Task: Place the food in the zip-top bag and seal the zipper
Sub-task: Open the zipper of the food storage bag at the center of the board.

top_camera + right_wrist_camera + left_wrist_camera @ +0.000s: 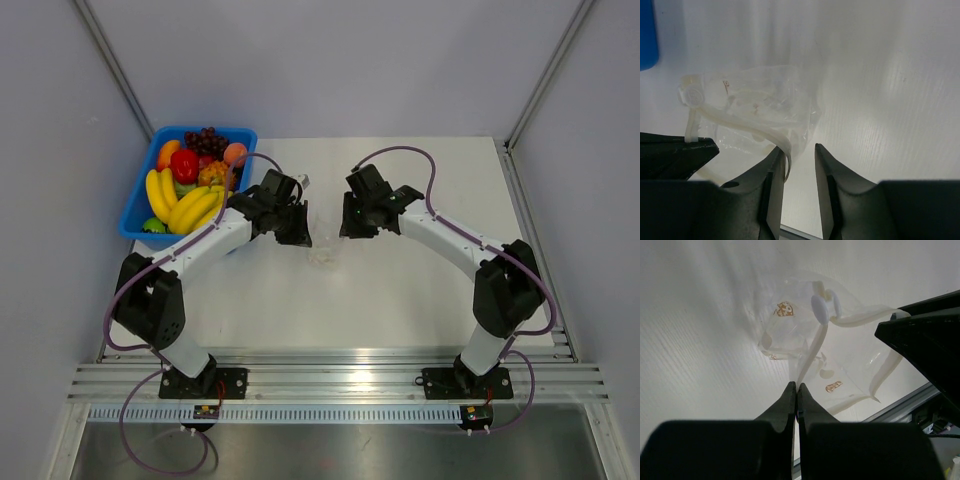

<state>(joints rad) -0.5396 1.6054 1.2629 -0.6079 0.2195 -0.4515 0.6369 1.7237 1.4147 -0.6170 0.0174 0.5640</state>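
Bag position: the zip-top bag (pixel 322 252) is hanging crumpled from the left gripper above the middle of the white table (pixel 420 290), and we are logging it between the two pincers in the overhead view. We are noting the left gripper (pixel 796 388) at the bag's 10 o'clock. Its jaws are pressing tight together, clenched on the zipper (pixel 812 352), whose whitish strip is running from a rounded white tab (pixel 820 308) straight down into the fingertips. The clear film around the strip is puckering and is carrying small brown printed marks (pixel 785 309). We are noting the right gripper (pixel 800 157) at the bag's 2 o'clock. Its jaws are standing apart, released and gripping nothing. In its own wrist view the finger at 9 o'clock of the gap is touching a curl of the strip, while the other finger is hanging over bare table. We are unable to tell whether the mouth of the bag is sealed. The food (pixel 235 153) is sitting in the blue bin (pixel 225 129) at the table's 10 o'clock, well apart from the bag. We are placing it at the bin's 1 o'clock corner, just beside the grapes (pixel 207 138), with the bananas (pixel 190 205) lying at its 7 o'clock.
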